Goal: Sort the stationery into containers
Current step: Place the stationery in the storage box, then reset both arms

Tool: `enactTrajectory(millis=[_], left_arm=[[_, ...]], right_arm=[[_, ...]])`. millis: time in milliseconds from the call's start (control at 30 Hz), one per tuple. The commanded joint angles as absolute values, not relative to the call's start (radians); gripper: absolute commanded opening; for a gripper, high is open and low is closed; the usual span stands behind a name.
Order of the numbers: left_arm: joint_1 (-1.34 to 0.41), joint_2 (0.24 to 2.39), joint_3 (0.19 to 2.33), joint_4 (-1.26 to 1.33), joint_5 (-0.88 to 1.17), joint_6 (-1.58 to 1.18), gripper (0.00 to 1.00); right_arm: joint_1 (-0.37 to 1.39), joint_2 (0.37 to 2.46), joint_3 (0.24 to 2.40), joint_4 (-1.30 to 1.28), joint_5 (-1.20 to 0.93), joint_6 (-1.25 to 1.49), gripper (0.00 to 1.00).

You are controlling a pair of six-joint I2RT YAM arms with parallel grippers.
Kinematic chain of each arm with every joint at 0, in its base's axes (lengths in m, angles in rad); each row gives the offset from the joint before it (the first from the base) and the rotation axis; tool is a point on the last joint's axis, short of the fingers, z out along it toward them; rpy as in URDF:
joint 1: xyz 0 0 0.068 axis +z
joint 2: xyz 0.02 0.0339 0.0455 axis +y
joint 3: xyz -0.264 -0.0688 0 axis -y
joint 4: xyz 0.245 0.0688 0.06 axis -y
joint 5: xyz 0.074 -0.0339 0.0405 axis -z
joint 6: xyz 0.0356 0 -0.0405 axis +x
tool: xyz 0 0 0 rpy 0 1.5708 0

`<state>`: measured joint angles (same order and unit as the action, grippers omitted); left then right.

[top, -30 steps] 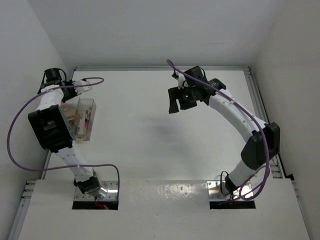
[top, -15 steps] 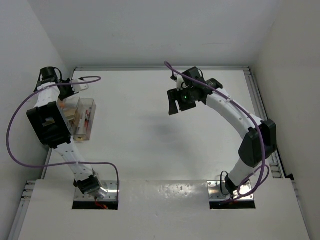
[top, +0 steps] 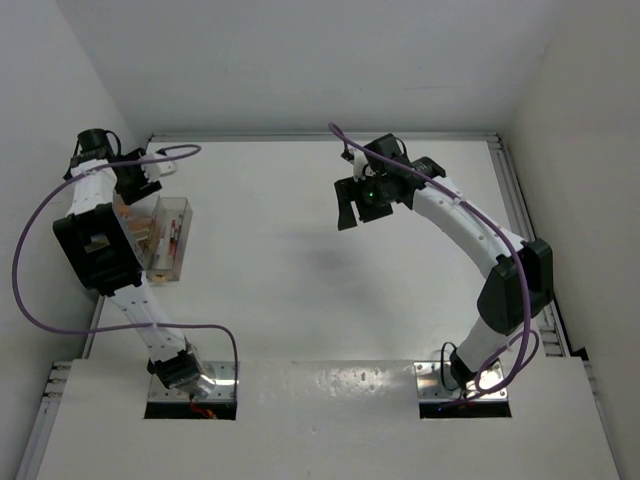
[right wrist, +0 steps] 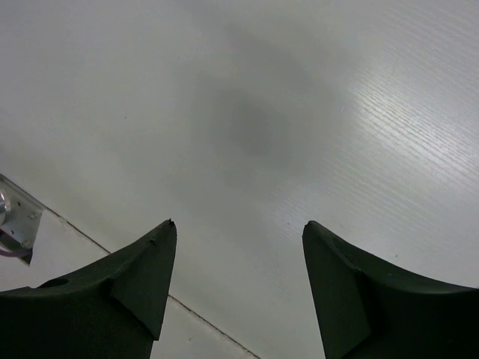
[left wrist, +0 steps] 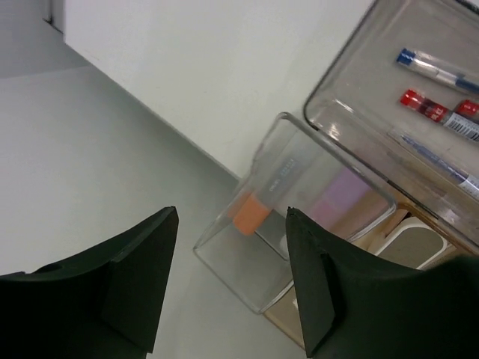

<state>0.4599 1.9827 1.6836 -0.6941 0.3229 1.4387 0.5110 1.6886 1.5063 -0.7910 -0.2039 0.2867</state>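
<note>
The containers (top: 166, 238) are clear joined bins at the table's left edge. In the left wrist view, the far bin (left wrist: 359, 82) holds a blue pen (left wrist: 432, 68), two red pens (left wrist: 425, 106) and a pale pen (left wrist: 438, 158). The nearer bin (left wrist: 247, 277) holds an orange marker (left wrist: 251, 213) and a pale pink block (left wrist: 340, 196). My left gripper (left wrist: 230, 210) is open and empty, hovering just above the bins' far end; it also shows in the top view (top: 138, 182). My right gripper (top: 350, 205) is open and empty above bare table at the back centre, as the right wrist view (right wrist: 239, 223) shows.
White walls close in the table on the left, back and right. The bins sit close to the left wall (left wrist: 187, 60). A raised white panel (top: 320, 420) covers the near edge by the arm bases.
My left wrist has drawn a little back and left, away over the bins' far end. My right arm shifted slightly left, then held still.
</note>
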Motion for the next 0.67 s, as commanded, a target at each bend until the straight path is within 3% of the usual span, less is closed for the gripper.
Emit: enactTrajectory(millis=[0,67,100,233,333,467,633], left_arm=[[0.472,1.942,1.824,-0.739,0.429,1.343,0.67],[0.466,1.905,1.958,-0.749,0.471,1.116,0.70],[0.457,1.885,2.014,-0.761,0.442,0.933,1.00],[0.379,1.816,2.157,-0.856,0.381,0.705,1.00],[0.272,1.702,2.056,-0.903,0.354,0.609,1.00],[0.140,1.522,1.753,-0.786,0.408,0.441,1.00],[0.011,1.457,1.652,-0.749,0.387,0.299,1.00]], right_arm=[[0.508,1.666,1.548,-0.784,-0.193,0.268,0.68],[0.502,1.643,1.549,-0.784,-0.189,0.255,0.69],[0.491,1.637,1.548,-0.784,-0.198,0.253,0.70],[0.422,1.609,1.552,-0.796,-0.227,0.275,0.72],[0.332,1.591,1.551,-0.785,-0.244,0.261,0.74],[0.179,1.572,1.545,-0.775,-0.238,0.207,0.77],[0.009,1.537,1.537,-0.790,-0.273,0.170,0.77]])
